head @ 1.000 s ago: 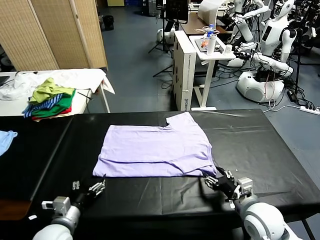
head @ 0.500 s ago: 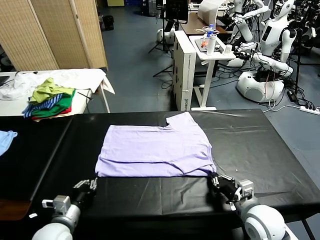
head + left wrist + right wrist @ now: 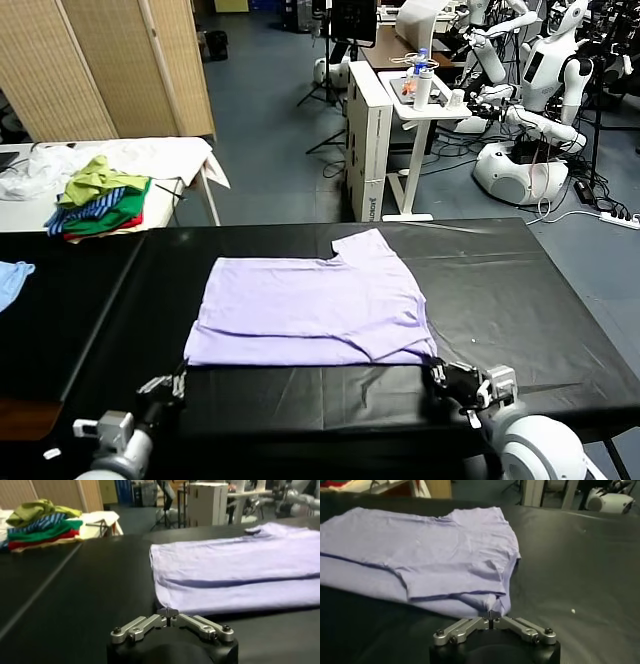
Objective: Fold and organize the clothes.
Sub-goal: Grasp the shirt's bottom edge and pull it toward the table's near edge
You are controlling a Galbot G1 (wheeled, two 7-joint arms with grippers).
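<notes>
The clothes, a pale lavender T-shirt (image 3: pixel 310 305), lie flat in the middle of the black table (image 3: pixel 500 290), with one sleeve toward the far side. My left gripper (image 3: pixel 175 381) sits low at the shirt's near left corner, shut on that corner of fabric. In the left wrist view the left gripper (image 3: pixel 168 613) pinches the tip of the T-shirt (image 3: pixel 235 570). My right gripper (image 3: pixel 437 372) is at the near right corner, shut on it. In the right wrist view the right gripper (image 3: pixel 491 616) holds a bunched bit of the T-shirt (image 3: pixel 435 550).
A green, yellow and striped clothes pile (image 3: pixel 98 197) rests on a white table at the back left. A light blue cloth (image 3: pixel 10 278) lies at the table's left edge. A white cart (image 3: pixel 400 120) and other robots (image 3: pixel 530 110) stand beyond the table.
My left gripper has closed on the near left corner. Both grippers have drawn back toward the table's near edge, and the shirt's near hem has slid a little toward me.
</notes>
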